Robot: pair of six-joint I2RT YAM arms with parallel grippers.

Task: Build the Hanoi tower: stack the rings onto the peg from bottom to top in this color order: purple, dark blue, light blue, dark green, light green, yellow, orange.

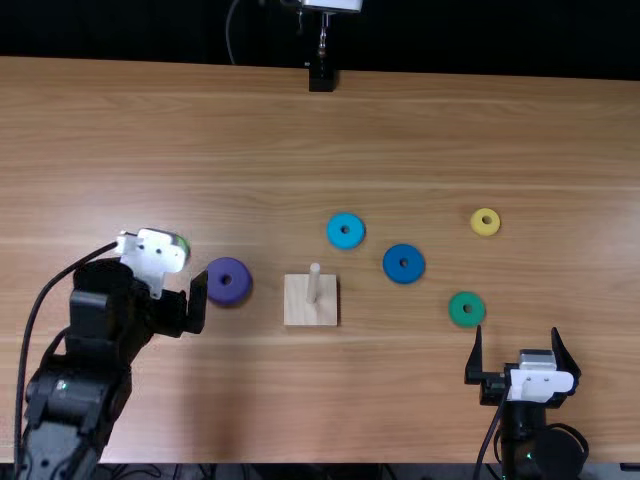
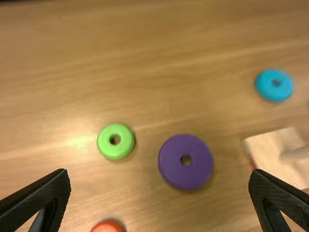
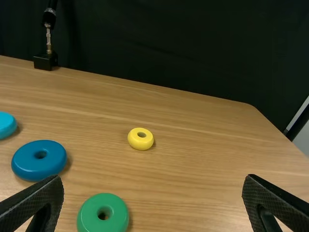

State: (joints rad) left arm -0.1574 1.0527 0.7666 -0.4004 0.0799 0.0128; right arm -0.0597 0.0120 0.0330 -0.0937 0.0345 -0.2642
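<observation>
We're looking down on the table (image 1: 400,130), and the peg (image 1: 313,285) is standing bare on its square wooden base (image 1: 298,308). The left gripper (image 1: 196,290) is hovering near the purple ring (image 1: 229,294), and in its wrist view we're seeing its fingers parted wide, holding nothing. Over there, the light green ring (image 2: 105,146) is lying near the purple one, with the orange ring (image 2: 108,227) partly showing at the view's edge. Across to the right of the base, we're spotting the light blue ring (image 1: 346,242), then the dark blue ring (image 1: 404,275), the dark green ring (image 1: 467,320) and, farther back, the yellow ring (image 1: 477,225). The right gripper (image 1: 517,331) is facing the dark green ring, its fingers spreading wide and empty.
</observation>
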